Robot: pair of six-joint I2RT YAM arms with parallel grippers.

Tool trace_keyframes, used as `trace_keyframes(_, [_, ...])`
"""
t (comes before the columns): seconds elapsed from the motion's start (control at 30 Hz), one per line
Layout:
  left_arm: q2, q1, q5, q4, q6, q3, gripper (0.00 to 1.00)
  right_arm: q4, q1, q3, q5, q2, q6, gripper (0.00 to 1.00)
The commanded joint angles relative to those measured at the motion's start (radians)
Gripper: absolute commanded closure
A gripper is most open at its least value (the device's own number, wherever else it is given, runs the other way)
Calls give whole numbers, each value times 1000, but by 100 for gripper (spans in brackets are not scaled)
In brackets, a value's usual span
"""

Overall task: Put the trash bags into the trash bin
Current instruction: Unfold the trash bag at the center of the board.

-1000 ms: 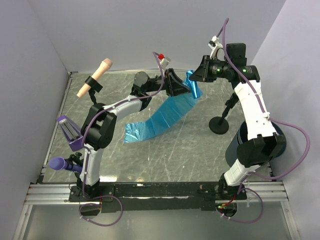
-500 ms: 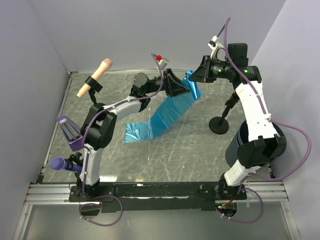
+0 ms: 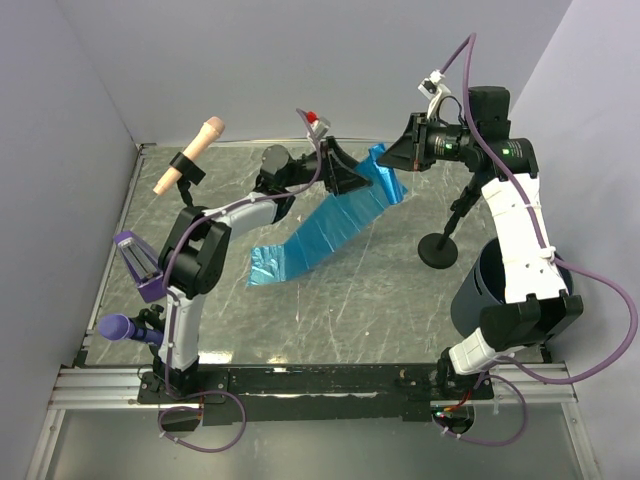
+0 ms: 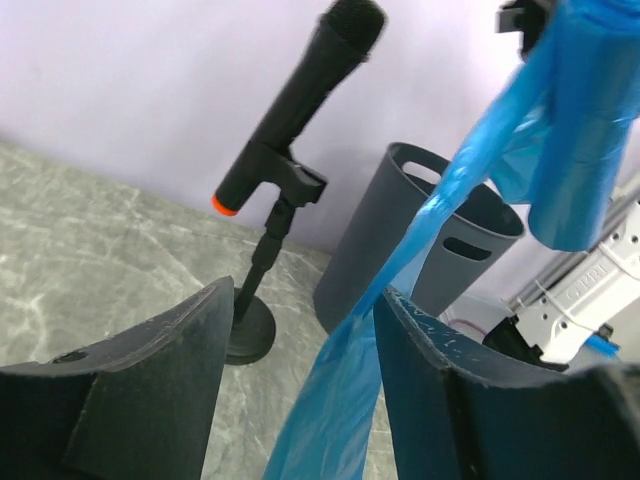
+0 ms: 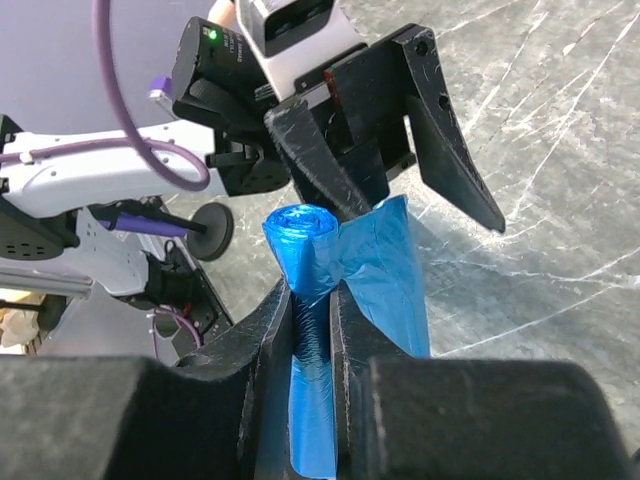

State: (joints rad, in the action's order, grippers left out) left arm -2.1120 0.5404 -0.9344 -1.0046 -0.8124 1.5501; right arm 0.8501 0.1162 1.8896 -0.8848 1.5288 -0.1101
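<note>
The trash bags are one bright-blue roll with a long sheet trailing from it down to the table. My right gripper is shut on the roll and holds it high at the back. My left gripper faces it from the left and stands open. The sheet runs loosely through its gap, brushing the right finger. The dark round trash bin stands at the near right, partly behind my right arm, and also shows in the left wrist view.
A black microphone on a round-based stand stands between the bags and the bin. A beige microphone and a purple one stand on the left. Walls close in at the back and on both sides.
My left gripper's jaws have spread apart and no longer pinch the sheet. My right gripper has shifted slightly right with the roll, pulling the sheet straighter.
</note>
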Motion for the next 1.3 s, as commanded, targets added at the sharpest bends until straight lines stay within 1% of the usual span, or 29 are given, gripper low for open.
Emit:
trace_keyframes(0.0, [40,38,-56,-68,36,79,36,-6,5,16,-28,-32,10,100])
trace_keyframes(0.1, [37,59,-64,-68,41,110,36,-8,5,16,-29,-30,7,100])
trace_keyframes(0.27, [33,73,-53,-71,39,120,41,-13,5,12,-29,-29,0,100])
trace_keyframes(0.33, [33,72,-55,-74,33,119,47,-14,5,9,-28,-30,-2,100])
trace_keyframes(0.43, [37,73,-57,-77,22,113,60,-17,5,5,-28,-30,-5,100])
trace_keyframes(0.47, [38,73,-53,-77,19,110,63,-19,5,3,-29,-33,-7,100])
trace_keyframes(0.63, [49,64,-15,-74,-7,96,61,-22,5,-1,-26,-35,-8,100])
trace_keyframes(0.93, [60,52,-6,-80,-31,79,64,-25,5,-7,-19,-36,-10,100])
trace_keyframes(1.03, [67,40,-3,-88,-39,58,65,-22,5,3,-16,-30,-8,100])
trace_keyframes(1.17, [72,27,-9,-95,-47,48,69,-23,3,6,-14,-24,-10,100])
trace_keyframes(1.27, [70,24,-3,-95,-53,53,69,-26,3,6,-14,-19,-16,100])
